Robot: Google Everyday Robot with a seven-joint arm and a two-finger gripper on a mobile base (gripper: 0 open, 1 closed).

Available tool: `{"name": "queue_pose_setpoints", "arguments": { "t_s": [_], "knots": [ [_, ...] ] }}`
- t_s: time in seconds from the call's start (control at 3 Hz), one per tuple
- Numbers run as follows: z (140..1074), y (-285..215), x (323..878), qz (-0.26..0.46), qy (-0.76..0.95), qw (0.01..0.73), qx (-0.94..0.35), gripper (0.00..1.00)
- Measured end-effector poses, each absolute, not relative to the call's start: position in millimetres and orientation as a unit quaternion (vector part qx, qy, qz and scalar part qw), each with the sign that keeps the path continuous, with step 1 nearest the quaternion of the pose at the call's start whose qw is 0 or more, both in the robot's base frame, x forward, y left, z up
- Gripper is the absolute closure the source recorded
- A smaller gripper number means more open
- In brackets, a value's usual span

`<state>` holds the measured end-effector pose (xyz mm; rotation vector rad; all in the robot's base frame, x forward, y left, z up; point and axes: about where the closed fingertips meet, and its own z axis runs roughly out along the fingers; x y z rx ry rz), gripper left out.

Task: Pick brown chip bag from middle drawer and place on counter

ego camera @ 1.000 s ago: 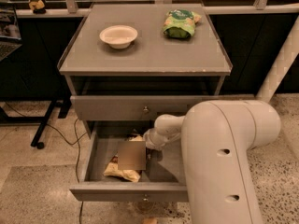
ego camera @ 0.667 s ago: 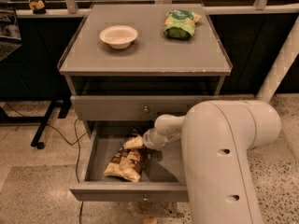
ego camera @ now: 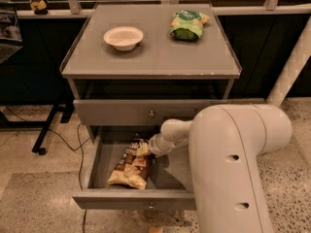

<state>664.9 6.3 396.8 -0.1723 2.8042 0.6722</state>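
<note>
Item one: you are looking at the middle drawer (ego camera: pixel 133 198), which is standing pulled well out from the cabinet, its flat grey front lying nearest you with a small round knob (ego camera: pixel 151 206) showing at its lower edge. Item two: the brown chip bag (ego camera: pixel 130 166) is lying on the floor of that drawer, in the left half, slanting from the front left corner up toward the centre, with its cream and dark-brown printed face turned upward. Item three: the gripper (ego camera: pixel 151 147) is reaching down into the drawer from the right and is meeting the upper end of the bag; it is parted and closing, but whether it is gripping the bag at all, you cannot tell (the rounded white wrist is covering that end). Item four: the white arm (ego camera: pixel 233 164) is filling the lower right of your view and is hiding the right part of the drawer. Item five: the upper drawer front (ego camera: pixel 112 111) is sitting closed just above, its own knob (ego camera: pixel 151 114) facing you. Item six: the counter (ego camera: pixel 155 57) is carrying a white bowl (ego camera: pixel 123 37) toward the back left and a green snack bag (ego camera: pixel 186 24) toward the back right, the two well apart. Item seven: a dark cable (ego camera: pixel 73 142) is trailing over the speckled floor (ego camera: pixel 34 144) to the left of the cabinet.
</note>
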Motion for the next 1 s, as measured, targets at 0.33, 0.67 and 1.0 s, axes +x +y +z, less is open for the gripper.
{"name": "queue_pose_setpoints", "arguments": {
  "t_s": [0.33, 0.67, 1.0],
  "knots": [
    [396.8, 6.4, 664.8, 0.231, 0.963, 0.126, -0.059, 0.65],
    [396.7, 6.4, 664.8, 0.231, 0.963, 0.126, -0.059, 0.89],
    [396.7, 6.4, 664.8, 0.231, 0.963, 0.126, -0.059, 1.0]
  ]
}}
